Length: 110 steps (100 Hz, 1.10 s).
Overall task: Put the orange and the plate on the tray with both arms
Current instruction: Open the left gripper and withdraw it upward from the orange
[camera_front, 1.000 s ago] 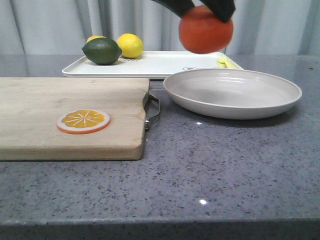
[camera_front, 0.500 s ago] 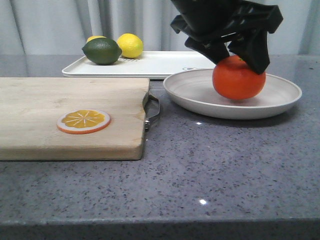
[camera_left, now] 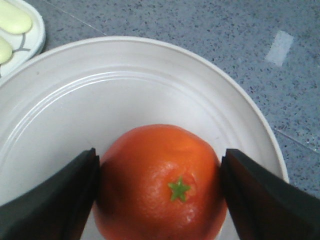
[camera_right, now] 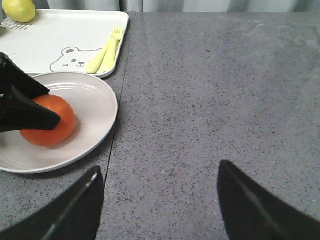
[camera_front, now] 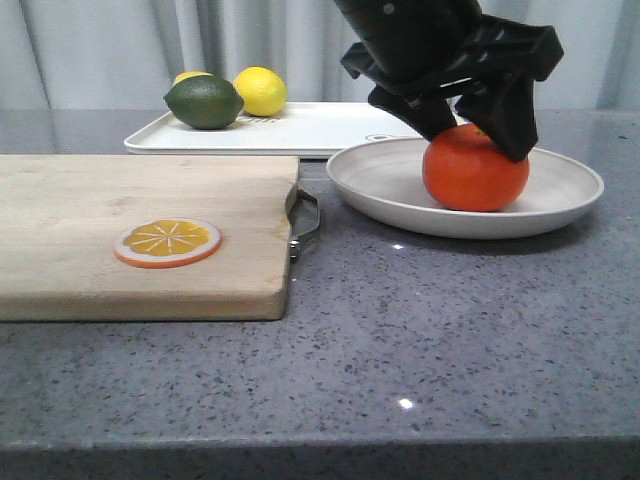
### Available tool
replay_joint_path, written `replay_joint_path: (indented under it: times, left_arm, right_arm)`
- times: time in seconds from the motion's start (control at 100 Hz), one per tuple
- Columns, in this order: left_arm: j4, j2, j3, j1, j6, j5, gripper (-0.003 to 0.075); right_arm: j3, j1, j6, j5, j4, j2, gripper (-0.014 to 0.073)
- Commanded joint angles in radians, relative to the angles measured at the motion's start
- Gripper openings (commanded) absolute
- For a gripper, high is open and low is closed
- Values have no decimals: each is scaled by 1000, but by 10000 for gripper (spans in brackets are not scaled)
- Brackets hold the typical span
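orange [camera_front: 474,172] x1 in plate [camera_front: 380,180] x1 | tray [camera_front: 320,128] x1 | lemons x2

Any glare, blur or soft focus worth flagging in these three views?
Front view: sharp, small glints on the table. Left wrist view: orange crisp, fingers soft at the frame edge. Right wrist view: even light, fingers blurred, plate clear.

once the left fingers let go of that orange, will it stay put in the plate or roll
The orange is round and glossy, so it could roll a little. It sits in the plate, whose raised rim should probably catch it. The left gripper flanks it closely, so opening slowly likely avoids nudging it.
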Motion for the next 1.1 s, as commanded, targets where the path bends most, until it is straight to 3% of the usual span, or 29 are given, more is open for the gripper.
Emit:
replay_joint_path:
  times: [0.0,0.13,0.48,0.74,0.88,1.09]
  left_arm:
    - [-23,-62,-34,-3,-6,-37,508]
    - [-19,-62,-34,-3,-6,-37,573]
    - [14,-164,-34,-1,-9,-35,574]
    - [160,-302,-6,1,-129,-40,574]
    - [262,-409,66,1,-183,-81,568]
    - [415,-616,303,14,-299,-201,568]
  right_arm:
    - [-35,0,-1,-65,-7,18,495]
    - [-35,0,-1,-65,-7,18,495]
    - [-35,0,-1,-65,-7,18,495]
    - [-35,0,-1,-65,-7,18,495]
    - [-35,0,-1,-65,-7,18,495]
    - [-35,0,-1,-65,-7,18,495]
